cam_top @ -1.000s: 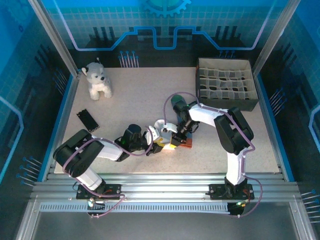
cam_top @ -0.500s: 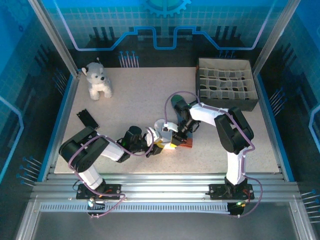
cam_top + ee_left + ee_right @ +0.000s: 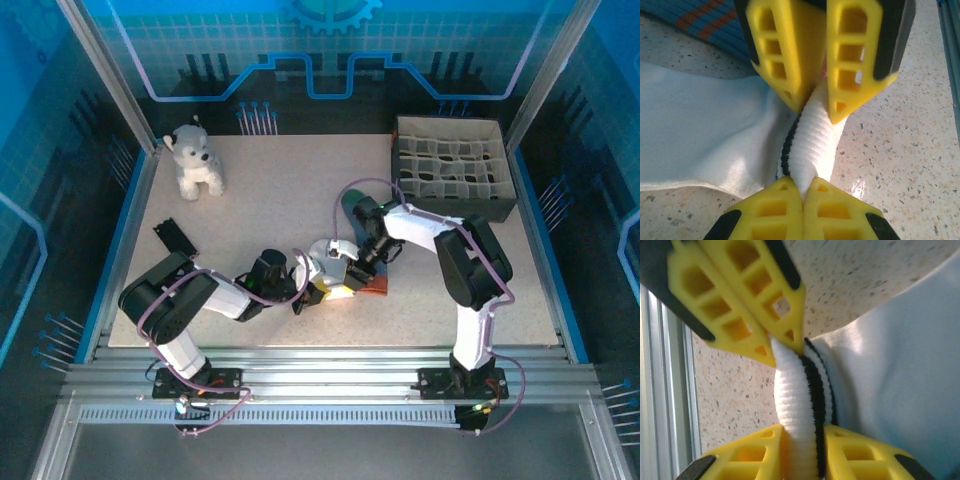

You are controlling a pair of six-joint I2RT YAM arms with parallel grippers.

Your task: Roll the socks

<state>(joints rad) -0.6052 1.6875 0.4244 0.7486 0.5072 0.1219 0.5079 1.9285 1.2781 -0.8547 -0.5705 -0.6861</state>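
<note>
speckled bench (image 3: 280, 190) from above: plush dog (image 3: 195, 160) far left, divider box (image 3: 455, 168) far right. left fingers (image 3: 316, 287) and right fingers (image 3: 350, 270) meet near the front edge, covering most of the fabric there.

left wrist: left fingers pinch the white sock (image 3: 700, 135) by its dark-striped cuff; teal sock (image 3: 710, 22) lies just behind.

right wrist: right fingers stand slightly apart astride that cuff; squeezing or not, i cannot tell.

The teal sock (image 3: 700, 22) and white sock (image 3: 690, 135) run past the view's edges.
</note>
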